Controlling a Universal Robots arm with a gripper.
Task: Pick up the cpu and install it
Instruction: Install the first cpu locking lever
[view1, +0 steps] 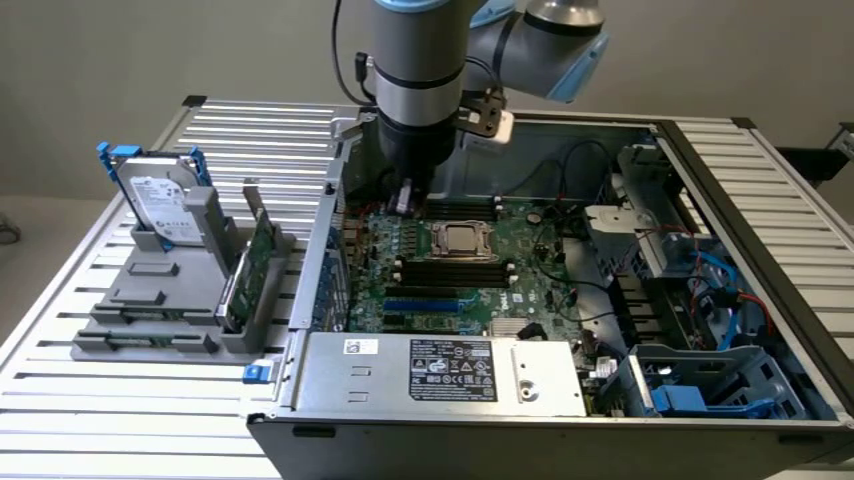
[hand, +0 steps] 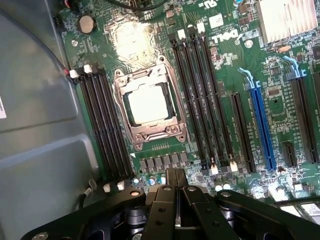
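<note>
Mostly done by the looks: cpu (hand: 148, 104) sitting in socket (hand: 150, 102); hand (hand: 175, 176) pinched closed, empty, hovering just beside.

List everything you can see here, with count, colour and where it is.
Small square silvery cpu: one, silver with pale rim, seated in the motherboard socket.
Green motherboard: one, inside the case.
Open grey computer case: one, on the slatted table.
Silver rectangular hard drive with blue bracket: one, upright in the grey holder, exterior view's left.
Green upright circuit card: one, in the same holder.
Silver slatted metal table: one, under everything.
Black tool: one, fingers together, empty, above the motherboard beside the socket.
</note>
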